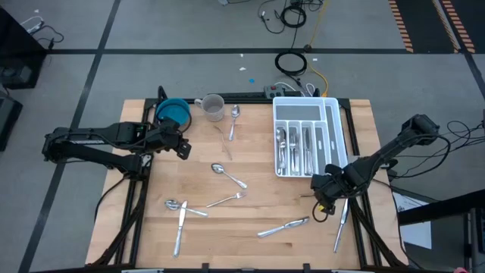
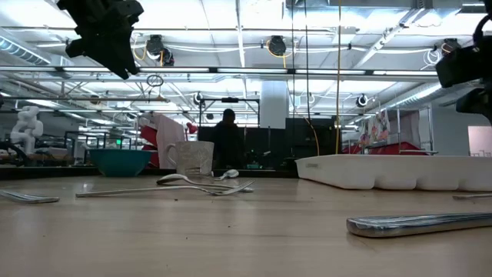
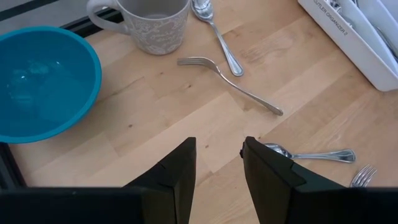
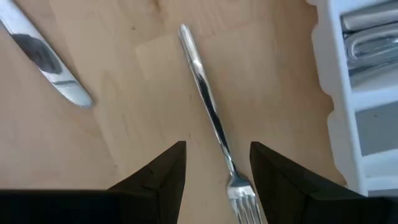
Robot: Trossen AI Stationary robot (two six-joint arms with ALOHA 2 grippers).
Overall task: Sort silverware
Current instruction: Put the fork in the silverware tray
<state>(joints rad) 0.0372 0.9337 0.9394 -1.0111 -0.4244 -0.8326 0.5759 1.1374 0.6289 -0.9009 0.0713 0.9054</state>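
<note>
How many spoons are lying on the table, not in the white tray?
3. One spoon lies beside the mug, a second spoon in the table's middle, a third spoon front-left by a knife. The tray may hide more.

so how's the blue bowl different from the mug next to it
The blue bowl is wide, shallow and plain teal; the mug is narrower, taller and whitish grey with a fine pattern. The mug has a handle, the bowl has none. In the high view the bowl sits at the table's back left edge by the left end effector, the mug nearer the white tray. Both stand upright on the wood.
</note>
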